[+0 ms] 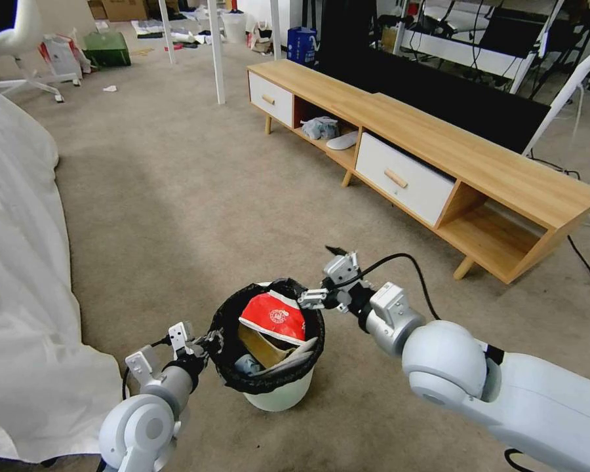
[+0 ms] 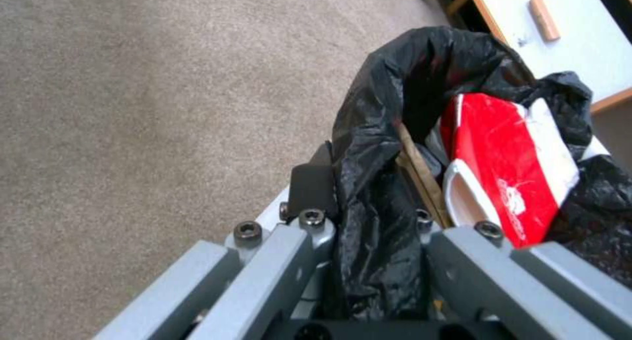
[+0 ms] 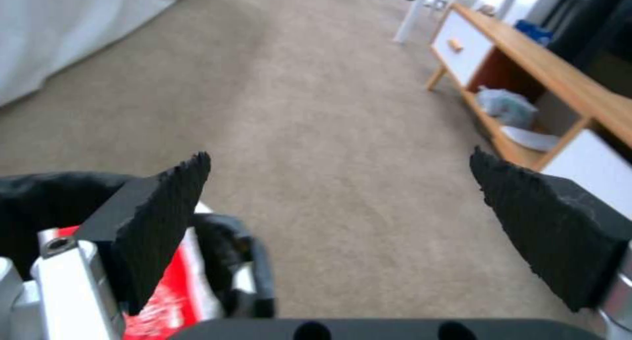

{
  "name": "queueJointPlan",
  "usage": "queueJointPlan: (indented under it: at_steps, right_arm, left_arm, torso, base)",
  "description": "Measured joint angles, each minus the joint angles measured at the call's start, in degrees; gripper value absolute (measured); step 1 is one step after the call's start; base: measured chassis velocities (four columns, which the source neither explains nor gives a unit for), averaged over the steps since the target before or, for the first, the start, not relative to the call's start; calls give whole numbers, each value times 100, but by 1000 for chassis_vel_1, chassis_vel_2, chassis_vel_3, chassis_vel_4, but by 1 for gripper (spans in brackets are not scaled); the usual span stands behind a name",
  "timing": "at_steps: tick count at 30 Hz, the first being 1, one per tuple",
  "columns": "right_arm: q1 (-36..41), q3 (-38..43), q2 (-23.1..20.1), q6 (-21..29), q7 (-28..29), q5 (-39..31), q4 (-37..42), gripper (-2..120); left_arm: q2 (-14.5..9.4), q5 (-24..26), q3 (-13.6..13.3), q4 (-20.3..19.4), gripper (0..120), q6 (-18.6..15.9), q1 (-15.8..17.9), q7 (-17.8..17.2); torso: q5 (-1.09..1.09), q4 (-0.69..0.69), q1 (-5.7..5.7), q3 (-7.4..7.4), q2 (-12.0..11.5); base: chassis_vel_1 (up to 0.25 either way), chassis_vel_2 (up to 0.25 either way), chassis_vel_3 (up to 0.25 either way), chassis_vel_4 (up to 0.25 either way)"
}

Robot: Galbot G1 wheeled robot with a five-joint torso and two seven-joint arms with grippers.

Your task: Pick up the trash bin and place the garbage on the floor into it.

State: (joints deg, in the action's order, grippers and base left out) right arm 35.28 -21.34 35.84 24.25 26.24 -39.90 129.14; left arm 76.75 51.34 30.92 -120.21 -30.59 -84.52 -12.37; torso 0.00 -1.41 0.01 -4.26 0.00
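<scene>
Left claw (image 1: 200, 341) grips black-lined trash bin (image 1: 278, 393) rim; right claw (image 1: 324, 288) gapes.

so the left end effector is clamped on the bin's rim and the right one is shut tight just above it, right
Not quite. The right end effector is open, its pads wide apart in the right wrist view, beside the trash bin. The left end effector does clamp the bag-lined rim, as the left wrist view shows.

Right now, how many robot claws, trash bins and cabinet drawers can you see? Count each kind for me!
Grippers: 2, the left gripper clamped on the bin's rim and the right gripper open beside it.
Trash bin: 1, with a red-white packet inside.
Drawers: 2, the far drawer and the near drawer.
Total: 5.
</scene>
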Motion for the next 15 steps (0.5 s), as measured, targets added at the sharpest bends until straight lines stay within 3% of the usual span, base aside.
queueJointPlan:
  at_steps: [7,12,15]
  right_arm:
    - [399,489,-162,1,60,133,24,100]
    - [1611,1794,-458,-5,60,519,75,100]
    - [1925,2194,-470,1,59,607,91,100]
  left_arm:
    - [-65,0,-15,-39,0,-7,-39,31]
    - [-149,8,-70,-112,0,-19,-20,97]
    - [-207,15,-91,-174,0,-27,-32,127]
  torso:
    - [0,0,0,0,0]
    - [0,-2,0,0,0]
    - [1,-1,0,0,0]
  base:
    - [0,0,0,0]
    - [0,0,0,0]
    - [0,0,0,0]
